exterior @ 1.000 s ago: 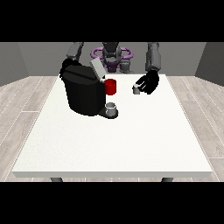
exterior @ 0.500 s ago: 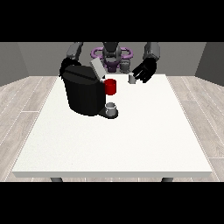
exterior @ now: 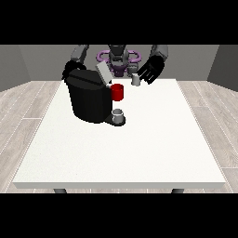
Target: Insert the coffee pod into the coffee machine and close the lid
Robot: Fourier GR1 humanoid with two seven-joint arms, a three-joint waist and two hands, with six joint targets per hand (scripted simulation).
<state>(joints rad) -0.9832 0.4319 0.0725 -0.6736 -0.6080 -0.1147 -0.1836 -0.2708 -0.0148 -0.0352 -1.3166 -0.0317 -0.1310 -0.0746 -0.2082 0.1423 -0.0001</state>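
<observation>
Black fingers of the hand at the view's right (exterior: 149, 71) curl round the small grey pod (exterior: 135, 80), holding it above the table (exterior: 139, 148), right of the machine (exterior: 88, 95) and its raised lid (exterior: 103, 73). The hand at the view's left (exterior: 69, 68) sits behind the machine's top corner; I cannot tell how its fingers lie. A red part (exterior: 117, 92) and a grey cup (exterior: 118, 114) sit at the machine's front.

White table (exterior: 139, 148), black coffee machine (exterior: 88, 100) standing toward its far left part.
</observation>
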